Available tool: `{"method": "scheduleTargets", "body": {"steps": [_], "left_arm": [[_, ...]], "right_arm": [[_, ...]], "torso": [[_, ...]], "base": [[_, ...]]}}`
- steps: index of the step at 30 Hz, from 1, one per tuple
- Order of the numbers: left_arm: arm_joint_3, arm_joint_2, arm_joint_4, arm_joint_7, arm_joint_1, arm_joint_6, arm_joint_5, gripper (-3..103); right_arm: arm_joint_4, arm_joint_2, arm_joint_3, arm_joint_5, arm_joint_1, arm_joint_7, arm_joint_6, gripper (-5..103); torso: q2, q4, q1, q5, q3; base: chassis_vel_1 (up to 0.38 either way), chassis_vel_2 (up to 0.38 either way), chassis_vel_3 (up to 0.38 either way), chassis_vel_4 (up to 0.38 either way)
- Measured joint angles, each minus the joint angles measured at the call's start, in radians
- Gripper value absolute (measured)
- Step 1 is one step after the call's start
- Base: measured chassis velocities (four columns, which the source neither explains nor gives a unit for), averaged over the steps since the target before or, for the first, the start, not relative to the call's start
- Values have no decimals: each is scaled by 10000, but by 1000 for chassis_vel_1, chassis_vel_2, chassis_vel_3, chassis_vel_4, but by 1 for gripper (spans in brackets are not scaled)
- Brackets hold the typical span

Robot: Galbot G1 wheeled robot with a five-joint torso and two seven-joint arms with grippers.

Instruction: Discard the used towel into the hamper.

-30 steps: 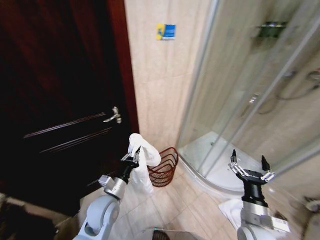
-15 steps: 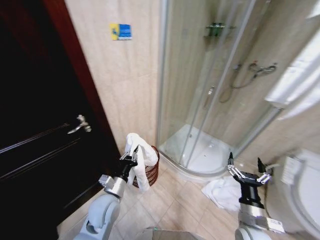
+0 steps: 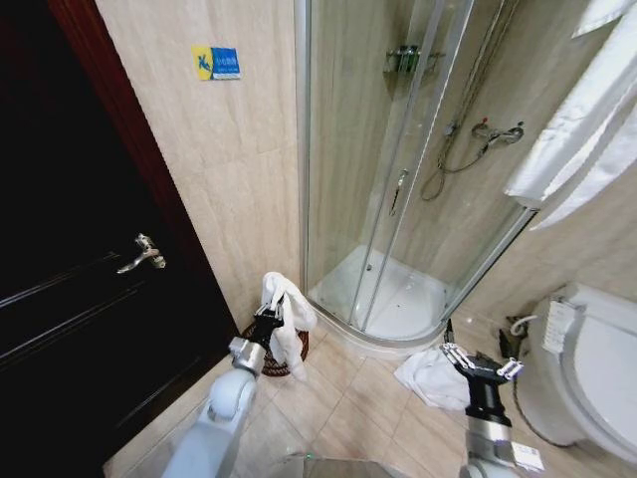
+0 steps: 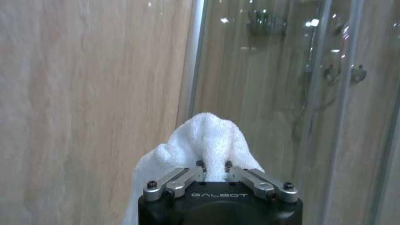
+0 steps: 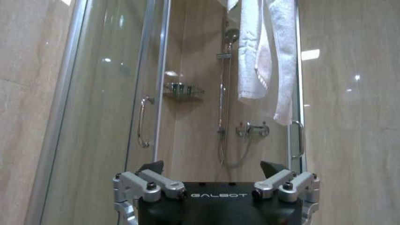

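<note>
My left gripper [image 3: 268, 320] is shut on the white used towel [image 3: 287, 311], which drapes down in front of the hamper [image 3: 251, 344], a dark red-brown wire basket on the floor by the wall; most of the basket is hidden behind the towel and arm. In the left wrist view the towel [image 4: 203, 140] bunches up between the fingers of the left gripper [image 4: 212, 168]. My right gripper [image 3: 476, 354] stands open and holds nothing, low on the right; in the right wrist view the right gripper [image 5: 212, 171] faces the shower.
A dark wooden door [image 3: 70, 259] with a lever handle is on the left. A glass shower enclosure [image 3: 398, 199] is ahead. A white cloth [image 3: 428, 376] lies on the tiled floor, and a toilet [image 3: 587, 358] is at the right. White towels [image 3: 577, 129] hang above.
The whole view has swung to the right as the camera moved; the door shifted left and the toilet came into sight. The left gripper stays shut on the towel, now lower against the hamper.
</note>
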State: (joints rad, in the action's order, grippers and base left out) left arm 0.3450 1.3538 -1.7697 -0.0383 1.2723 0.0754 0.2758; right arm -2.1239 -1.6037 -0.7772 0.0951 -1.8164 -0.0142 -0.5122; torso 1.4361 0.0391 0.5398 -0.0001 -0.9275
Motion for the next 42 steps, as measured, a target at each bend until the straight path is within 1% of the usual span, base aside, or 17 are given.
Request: {"method": "scheduleTargets", "body": {"steps": [1, 4, 5, 9, 13, 16, 17, 21, 27, 30, 31, 33, 34, 35, 38, 39, 42], "left_arm": [[0, 0, 0, 0, 0, 0, 0, 6], [-94, 162, 1288, 53, -1099, 366, 24, 6], [-94, 162, 1288, 53, -1099, 366, 24, 6], [-74, 277, 2387, 190, -2201, 708, 164, 6], [-72, 295, 2877, 281, -2665, 947, 210, 6], [-87, 365, 3580, 495, -3242, 1233, 159, 6], [-87, 365, 3580, 495, -3242, 1233, 159, 6], [-104, 475, 4392, 632, -3945, 1472, 135, 6], [-125, 541, 4782, 629, -4375, 1576, 257, 6], [-169, 544, 5292, 624, -4607, 1809, 245, 6], [-169, 544, 5292, 624, -4607, 1809, 245, 6], [-193, 530, 5755, 613, -4718, 2028, 119, 6], [-196, 517, 6197, 581, -4800, 2216, -47, 6], [-196, 517, 6197, 581, -4800, 2216, -47, 6], [-141, 574, 7428, 339, -4948, 2601, -511, 6], [-141, 574, 7428, 339, -4948, 2601, -511, 6], [-116, 636, 8617, 87, -4966, 2899, -835, 6]], "right_arm": [[0, 0, 0, 0, 0, 0, 0, 100], [32, -21, 50, -144, -145, 56, -121, 100], [32, -21, 50, -144, -145, 56, -121, 100], [-30, -41, 61, -263, -230, 97, -145, 100], [-76, -43, 65, -302, -232, 119, -136, 100], [-75, -47, 68, -366, -215, 133, -115, 100], [-75, -47, 68, -366, -215, 133, -115, 100], [-30, -48, 53, -382, -180, 140, -87, 100], [39, -9, -19, -367, -138, 139, -47, 100], [103, -36, -30, -366, -92, 137, -43, 100], [103, -36, -30, -366, -92, 137, -43, 100], [138, -44, -33, -360, -72, 134, -44, 100], [178, -45, -35, -351, -66, 132, -44, 100], [178, -45, -35, -351, -66, 132, -44, 100], [276, -46, -64, -308, -52, 123, -62, 100], [276, -46, -64, -308, -52, 123, -62, 100], [316, -46, -134, -244, -48, 115, -68, 100]], "torso": [[0, 0, 0, 0, 0], [0, -1, 0, 0, 0], [0, -1, 0, 0, 0], [0, -2, 1, 1, -1], [0, -1, 0, 2, 0], [0, -1, 1, 0, 0], [0, -1, 1, 0, 0], [0, -1, 1, 2, 0], [0, -2, 1, 2, 1], [0, -2, 1, 2, 1], [0, -2, 1, 2, 1], [0, -2, 1, 1, 1], [0, -1, 1, 1, 1], [0, -1, 1, 1, 1], [0, -1, 1, 2, 1], [0, -1, 1, 2, 1], [0, 0, 0, 0, 0]], "base": [[0, 0, 0, 0], [0, 0, 0, 0], [0, 0, 0, 0], [0, 0, 0, 0], [0, 0, 0, 0], [0, 0, 0, 0], [0, 0, 0, 0], [0, 0, 0, 0], [0, 0, 0, 0], [0, 0, 0, 0], [0, 0, 0, 0], [0, 0, 0, 0], [0, 0, 0, 0], [0, 0, 0, 0], [0, 0, 0, 0], [0, 0, 0, 0], [0, 0, 0, 0]]}}
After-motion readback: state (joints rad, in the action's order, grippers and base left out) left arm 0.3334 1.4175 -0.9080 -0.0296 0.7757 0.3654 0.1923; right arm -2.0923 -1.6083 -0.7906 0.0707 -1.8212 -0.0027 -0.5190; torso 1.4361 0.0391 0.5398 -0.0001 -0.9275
